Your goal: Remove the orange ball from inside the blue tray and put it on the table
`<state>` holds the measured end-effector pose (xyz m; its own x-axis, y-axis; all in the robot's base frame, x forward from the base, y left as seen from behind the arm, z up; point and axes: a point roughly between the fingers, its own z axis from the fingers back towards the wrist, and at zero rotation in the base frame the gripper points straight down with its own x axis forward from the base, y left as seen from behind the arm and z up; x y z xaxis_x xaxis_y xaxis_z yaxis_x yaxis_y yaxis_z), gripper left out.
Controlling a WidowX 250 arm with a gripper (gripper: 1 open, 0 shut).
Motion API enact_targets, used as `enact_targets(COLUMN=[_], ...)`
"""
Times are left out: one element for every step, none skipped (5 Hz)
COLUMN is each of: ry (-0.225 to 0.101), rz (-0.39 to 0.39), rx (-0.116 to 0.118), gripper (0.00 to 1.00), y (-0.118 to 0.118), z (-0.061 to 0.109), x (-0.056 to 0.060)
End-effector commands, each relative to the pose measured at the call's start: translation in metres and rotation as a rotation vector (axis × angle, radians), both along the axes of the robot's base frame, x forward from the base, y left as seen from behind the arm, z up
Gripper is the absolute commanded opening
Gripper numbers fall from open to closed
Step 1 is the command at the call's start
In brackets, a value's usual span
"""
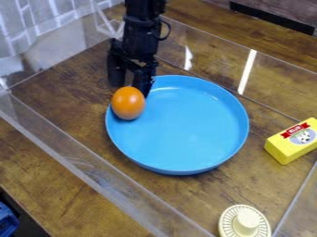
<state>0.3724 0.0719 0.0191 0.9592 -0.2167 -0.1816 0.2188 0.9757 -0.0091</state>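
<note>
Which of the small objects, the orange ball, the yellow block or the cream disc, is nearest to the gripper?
The orange ball, at the blue tray's left rim just below the gripper. The yellow block and cream disc lie far right.

You are looking at a dark brown wood-grain table [50, 116] with glossy clear plastic walls that throw back streaks of light. Directly on it sits the large round bright blue plastic tray [186, 130], near the middle. To the right of the tray, apart from its rim, lies a yellow rectangular block [294, 140] (a red and white mark shows on its top face). At the bottom edge rests a small cream round disc [247, 222], partly cut off.
</note>
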Motion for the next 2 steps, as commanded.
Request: enact_targets(ry=[0.024, 0.032], rz=[0.051, 0.054], rx=[0.000, 0.000], gripper=[1.00, 1.00], y=[0.0206, 0.0221], z=[-0.0052, -0.0055], x=[-0.0071, -0.0078])
